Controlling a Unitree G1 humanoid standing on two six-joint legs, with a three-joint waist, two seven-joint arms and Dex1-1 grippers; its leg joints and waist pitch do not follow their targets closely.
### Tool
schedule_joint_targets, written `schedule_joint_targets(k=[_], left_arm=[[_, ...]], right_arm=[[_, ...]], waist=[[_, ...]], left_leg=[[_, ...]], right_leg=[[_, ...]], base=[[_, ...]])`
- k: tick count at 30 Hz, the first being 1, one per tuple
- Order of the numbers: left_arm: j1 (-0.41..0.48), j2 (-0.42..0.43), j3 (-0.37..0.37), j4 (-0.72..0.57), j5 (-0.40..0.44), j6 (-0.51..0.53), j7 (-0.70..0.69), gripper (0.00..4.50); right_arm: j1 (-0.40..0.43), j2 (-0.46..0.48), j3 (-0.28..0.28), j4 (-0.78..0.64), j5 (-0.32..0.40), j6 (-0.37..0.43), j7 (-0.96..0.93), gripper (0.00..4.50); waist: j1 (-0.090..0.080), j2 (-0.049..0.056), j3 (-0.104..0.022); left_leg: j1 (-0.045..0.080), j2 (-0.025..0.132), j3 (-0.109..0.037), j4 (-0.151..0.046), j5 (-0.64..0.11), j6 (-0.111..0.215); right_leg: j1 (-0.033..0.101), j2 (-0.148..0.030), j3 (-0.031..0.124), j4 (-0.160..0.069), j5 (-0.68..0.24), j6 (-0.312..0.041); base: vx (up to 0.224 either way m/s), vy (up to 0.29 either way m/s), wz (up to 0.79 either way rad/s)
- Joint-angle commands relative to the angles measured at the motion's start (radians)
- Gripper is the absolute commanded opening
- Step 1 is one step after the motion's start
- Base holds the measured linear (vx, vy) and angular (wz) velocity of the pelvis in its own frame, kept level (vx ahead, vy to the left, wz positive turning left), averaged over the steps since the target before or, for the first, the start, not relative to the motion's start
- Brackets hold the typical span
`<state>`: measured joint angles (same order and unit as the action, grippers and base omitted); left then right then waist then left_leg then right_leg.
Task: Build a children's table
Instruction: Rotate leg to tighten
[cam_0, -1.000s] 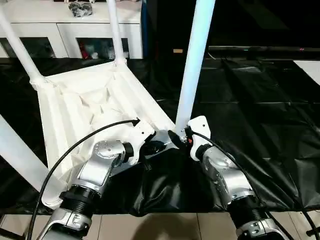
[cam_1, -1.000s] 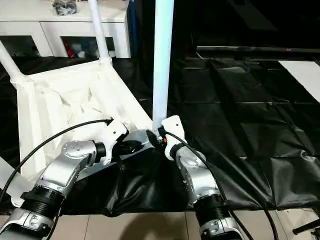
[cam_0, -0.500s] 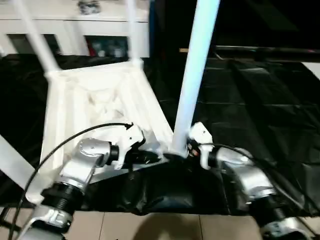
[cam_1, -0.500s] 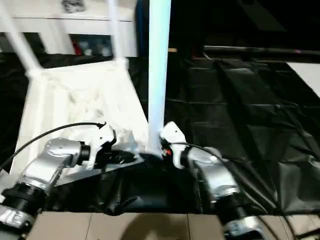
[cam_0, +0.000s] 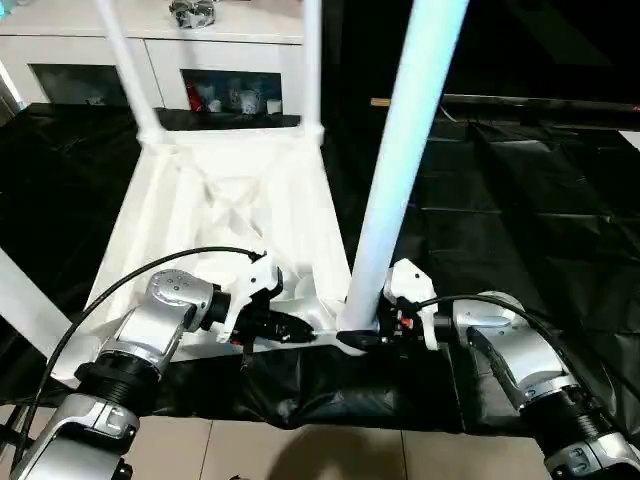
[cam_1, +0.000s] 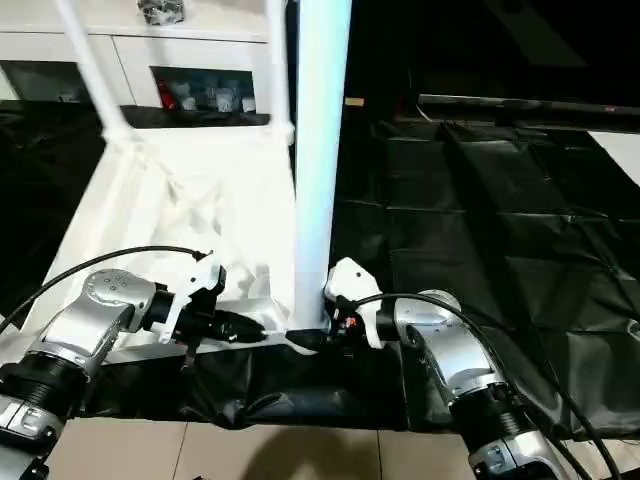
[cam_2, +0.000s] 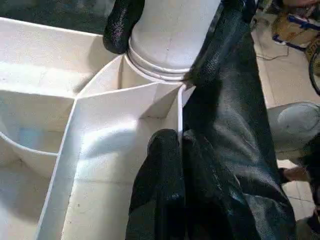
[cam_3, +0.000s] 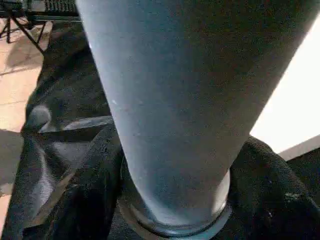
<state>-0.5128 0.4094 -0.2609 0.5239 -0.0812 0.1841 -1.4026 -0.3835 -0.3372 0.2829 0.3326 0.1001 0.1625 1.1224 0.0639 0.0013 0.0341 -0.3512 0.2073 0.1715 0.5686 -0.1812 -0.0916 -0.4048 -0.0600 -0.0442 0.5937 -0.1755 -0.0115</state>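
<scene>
The table top (cam_0: 235, 215) lies upside down on black sheeting (cam_0: 520, 210), a cabinet (cam_0: 150, 50) behind. Right tool (cam_0: 362, 340) clenches the upright near leg (cam_0: 400, 170) at its socket; left tool (cam_0: 300, 330) grips the top's rim.

home room | white glass-door cabinet (cam_0: 150, 80) | tiled floor (cam_0: 330, 450)

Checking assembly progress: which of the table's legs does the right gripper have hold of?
The near-right corner leg, the big one rising between the arms. The right gripper clasps its base at the socket; the two far-corner legs stand untouched.
</scene>
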Motion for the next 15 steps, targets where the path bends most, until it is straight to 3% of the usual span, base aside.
schedule_joint_targets(k=[1,3,6,8,9,10,12,15], left_arm=[[-0.034,-0.015,-0.015,-0.009,-0.012,-0.024,-0.016,0.0],[-0.032,-0.014,-0.012,-0.009,-0.006,-0.03,0.0,0.0],[-0.02,-0.031,0.02,-0.026,0.019,-0.029,0.124,0.0],[-0.008,-0.055,0.048,-0.045,0.027,-0.02,0.228,0.0],[-0.001,-0.063,0.054,-0.057,0.029,-0.012,0.254,0.0],[0.023,-0.075,0.056,-0.095,0.037,0.014,0.294,0.0],[0.039,-0.086,0.058,-0.119,0.045,0.031,0.327,0.0],[0.072,-0.122,0.063,-0.166,0.059,0.07,0.404,0.0]], right_arm=[[0.022,0.01,0.047,-0.035,0.015,0.003,0.043,2.7],[0.027,0.013,0.048,-0.037,0.014,0.001,0.041,2.65],[0.034,0.061,0.018,-0.002,-0.005,-0.03,-0.07,2.64],[0.02,0.117,-0.015,0.053,-0.04,-0.03,-0.219,2.64],[0.015,0.135,-0.024,0.073,-0.05,-0.037,-0.266,2.63],[0.007,0.178,-0.046,0.101,-0.053,-0.024,-0.347,2.63],[0.001,0.208,-0.061,0.116,-0.052,-0.004,-0.402,2.63],[-0.002,0.272,-0.073,0.126,-0.057,0.001,-0.494,2.63]], waist=[[-0.002,-0.001,-0.05],[-0.002,-0.008,-0.051],[0.0,-0.004,-0.05],[-0.004,-0.009,-0.046],[-0.01,-0.007,-0.042],[-0.014,-0.002,-0.043],[-0.025,-0.005,-0.042],[-0.04,-0.004,-0.044]], left_leg=[[0.002,0.017,0.005,-0.058,-0.216,0.042],[0.001,0.017,0.005,-0.058,-0.21,0.043],[0.001,0.018,0.004,-0.06,-0.213,0.039],[0.0,0.016,0.002,-0.062,-0.241,0.025],[0.002,0.015,-0.002,-0.066,-0.279,0.001],[0.003,0.016,-0.004,-0.068,-0.286,-0.008],[-0.004,0.016,-0.009,-0.072,-0.292,-0.013],[-0.002,0.015,-0.006,-0.068,-0.289,-0.008]], right_leg=[[0.053,-0.06,0.037,-0.067,-0.211,-0.207],[0.054,-0.059,0.037,-0.066,-0.211,-0.203],[0.051,-0.061,0.037,-0.066,-0.216,-0.203],[0.049,-0.063,0.036,-0.071,-0.274,-0.191],[0.046,-0.066,0.033,-0.081,-0.393,-0.155],[0.044,-0.066,0.035,-0.083,-0.415,-0.145],[0.048,-0.064,0.033,-0.081,-0.409,-0.14],[0.044,-0.06,0.036,-0.08,-0.352,-0.152]], base=[[0.0,0.0,0.0],[0.0,0.0,0.0],[0.0,0.0,0.0],[0.0,0.0,0.0],[0.0,0.0,0.0],[0.0,0.0,0.0],[0.0,0.0,0.0],[0.0,0.0,0.0]])
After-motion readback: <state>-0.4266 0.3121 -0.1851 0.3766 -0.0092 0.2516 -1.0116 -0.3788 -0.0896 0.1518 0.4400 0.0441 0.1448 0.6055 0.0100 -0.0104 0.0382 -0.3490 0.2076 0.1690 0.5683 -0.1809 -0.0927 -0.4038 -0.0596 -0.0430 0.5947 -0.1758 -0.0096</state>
